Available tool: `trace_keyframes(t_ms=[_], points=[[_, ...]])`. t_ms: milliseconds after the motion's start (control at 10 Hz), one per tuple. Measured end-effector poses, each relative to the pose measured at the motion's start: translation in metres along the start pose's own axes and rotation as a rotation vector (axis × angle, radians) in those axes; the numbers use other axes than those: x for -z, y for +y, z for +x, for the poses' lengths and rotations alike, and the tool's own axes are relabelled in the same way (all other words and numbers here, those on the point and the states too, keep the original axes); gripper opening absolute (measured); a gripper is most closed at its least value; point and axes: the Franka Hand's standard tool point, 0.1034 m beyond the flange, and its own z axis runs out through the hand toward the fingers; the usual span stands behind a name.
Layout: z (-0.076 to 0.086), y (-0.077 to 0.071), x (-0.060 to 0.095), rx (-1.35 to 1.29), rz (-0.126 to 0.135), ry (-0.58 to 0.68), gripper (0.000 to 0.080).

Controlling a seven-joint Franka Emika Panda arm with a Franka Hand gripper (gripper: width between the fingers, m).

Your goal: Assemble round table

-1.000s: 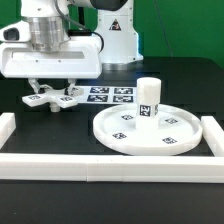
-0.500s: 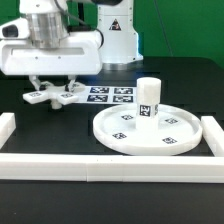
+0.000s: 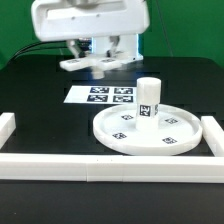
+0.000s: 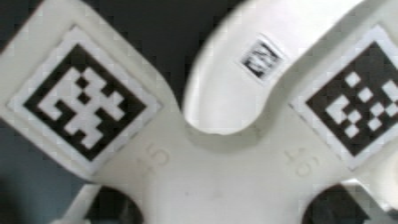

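The large round disc (image 3: 130,137) lies on the black table at the exterior view's right. The short cylindrical leg (image 3: 149,97) stands upright on it. My gripper (image 3: 97,58) is raised at the back, above the marker board, and is shut on the cross-shaped base (image 3: 78,63), which hangs level off the table. In the wrist view the base (image 4: 214,150) fills the picture, with its tagged arms spreading out. My dark fingertips (image 4: 111,198) close on its hub from both sides.
The marker board (image 3: 100,96) lies flat on the table under the gripper. White border rails run along the front (image 3: 100,166), the left (image 3: 6,128) and the right (image 3: 213,135).
The gripper has lifted the cross-shaped base off the table at the left. It has carried the base up and toward the right, over the marker board.
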Motion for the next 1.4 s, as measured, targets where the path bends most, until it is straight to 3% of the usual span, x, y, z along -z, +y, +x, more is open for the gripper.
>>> trace_keyframes(t_ms=[200,500,700,800,1100,1400], points=[[-0.002,0.008,-0.007,-0.031,0.001,0.002,0.0442],[-0.002,0.003,-0.006,-0.032,-0.001,-0.004,0.0442],[0.007,-0.045,0.007,-0.008,-0.002,-0.008,0.0442],[0.003,-0.059,0.006,-0.028,-0.003,-0.012,0.0442],[-0.004,-0.082,0.002,-0.035,-0.005,-0.018,0.0442],[-0.006,-0.084,-0.007,-0.026,-0.01,-0.029,0.0442]])
